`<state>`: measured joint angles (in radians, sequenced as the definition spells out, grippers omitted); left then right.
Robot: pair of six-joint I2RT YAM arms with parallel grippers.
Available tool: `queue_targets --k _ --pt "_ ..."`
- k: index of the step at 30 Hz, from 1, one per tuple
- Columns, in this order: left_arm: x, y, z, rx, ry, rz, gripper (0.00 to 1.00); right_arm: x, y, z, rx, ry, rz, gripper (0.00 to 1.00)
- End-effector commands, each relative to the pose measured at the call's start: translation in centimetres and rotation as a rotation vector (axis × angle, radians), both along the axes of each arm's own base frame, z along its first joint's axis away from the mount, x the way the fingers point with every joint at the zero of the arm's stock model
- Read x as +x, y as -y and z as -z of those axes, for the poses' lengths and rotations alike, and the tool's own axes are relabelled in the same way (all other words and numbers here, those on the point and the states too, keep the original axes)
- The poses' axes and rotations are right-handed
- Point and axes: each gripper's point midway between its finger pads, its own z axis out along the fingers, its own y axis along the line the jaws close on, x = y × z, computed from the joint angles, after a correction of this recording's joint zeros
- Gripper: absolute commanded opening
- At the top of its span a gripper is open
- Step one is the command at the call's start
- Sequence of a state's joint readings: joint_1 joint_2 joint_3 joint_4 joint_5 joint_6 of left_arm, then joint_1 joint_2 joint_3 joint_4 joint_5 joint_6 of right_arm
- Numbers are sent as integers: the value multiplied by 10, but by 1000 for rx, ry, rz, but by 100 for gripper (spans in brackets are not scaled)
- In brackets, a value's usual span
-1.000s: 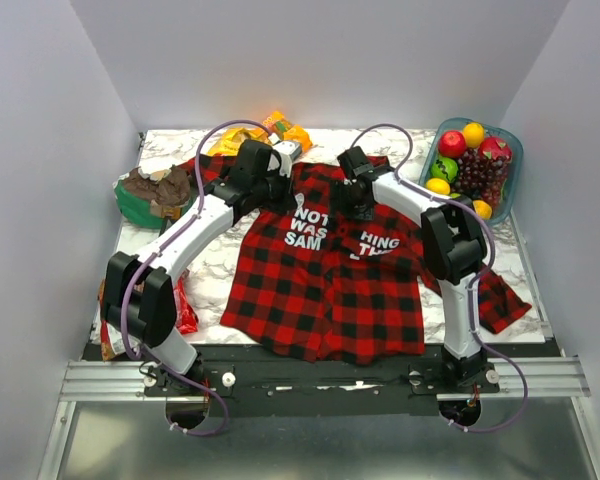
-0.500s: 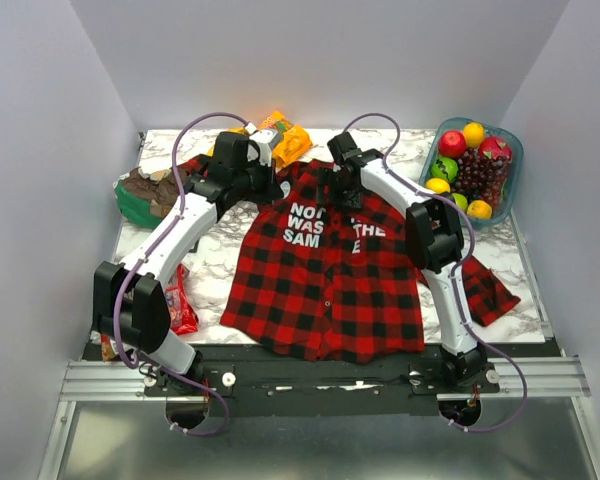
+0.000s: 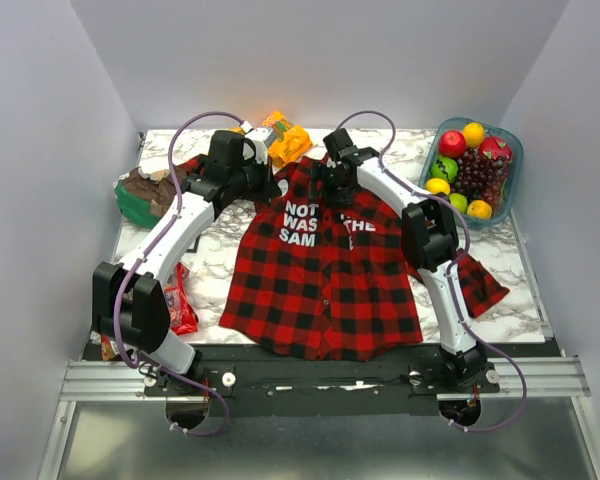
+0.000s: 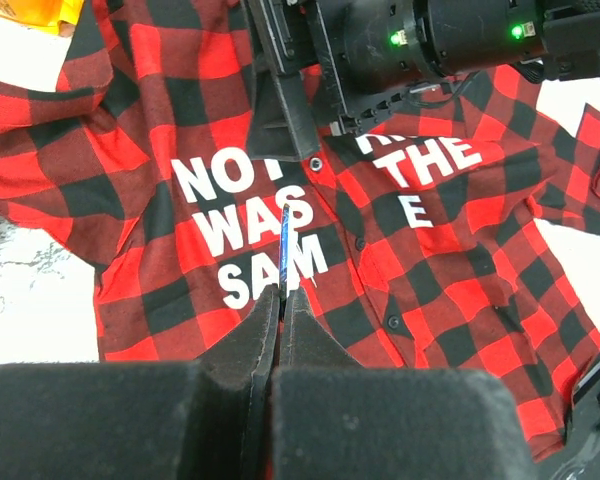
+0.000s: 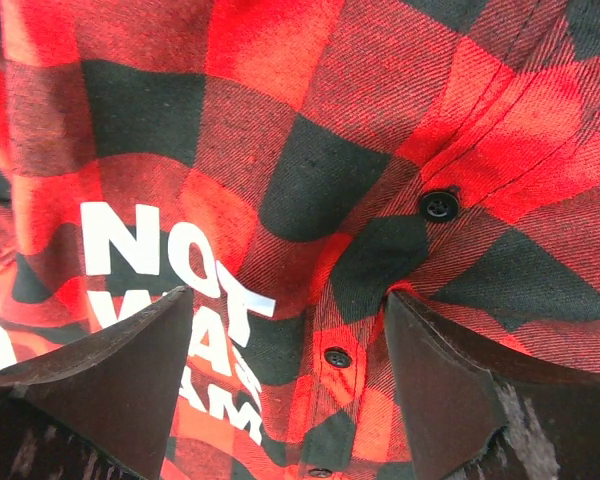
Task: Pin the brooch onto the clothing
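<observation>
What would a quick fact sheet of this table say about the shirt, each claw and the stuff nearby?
shirt: red-black plaid, spread out, white letters facing up
left gripper: shut on a thin bluish sliver, perhaps the brooch edge-on, above the letters
right gripper: open, straddling the button strip
far right: tub of fruit

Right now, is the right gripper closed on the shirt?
No: the right gripper stands open, fingers wide apart, with the shirt and its buttons showing between them.
</observation>
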<state>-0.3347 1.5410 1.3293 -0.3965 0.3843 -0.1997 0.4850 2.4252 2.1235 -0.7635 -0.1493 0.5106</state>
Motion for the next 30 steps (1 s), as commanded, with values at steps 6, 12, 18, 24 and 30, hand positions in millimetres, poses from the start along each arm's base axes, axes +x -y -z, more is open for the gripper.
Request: queue_targets --k 6,12,18,24,30 --pt "1 2 -15 -30 35 9 0 -4 -2 -105 85 226 -68 84" --pt "9 -7 4 33 18 -32 0 -28 26 -92 -11 200 -38 84" --pt "24 -29 41 218 -20 -113 0 -57 22 -81 15 191 -62 83" --pt "33 -38 51 425 25 -171 0 -83 31 -103 57 252 -46 83" --pt "42 -36 61 699 38 -178 0 -118 65 -149 78 409 -22 84"
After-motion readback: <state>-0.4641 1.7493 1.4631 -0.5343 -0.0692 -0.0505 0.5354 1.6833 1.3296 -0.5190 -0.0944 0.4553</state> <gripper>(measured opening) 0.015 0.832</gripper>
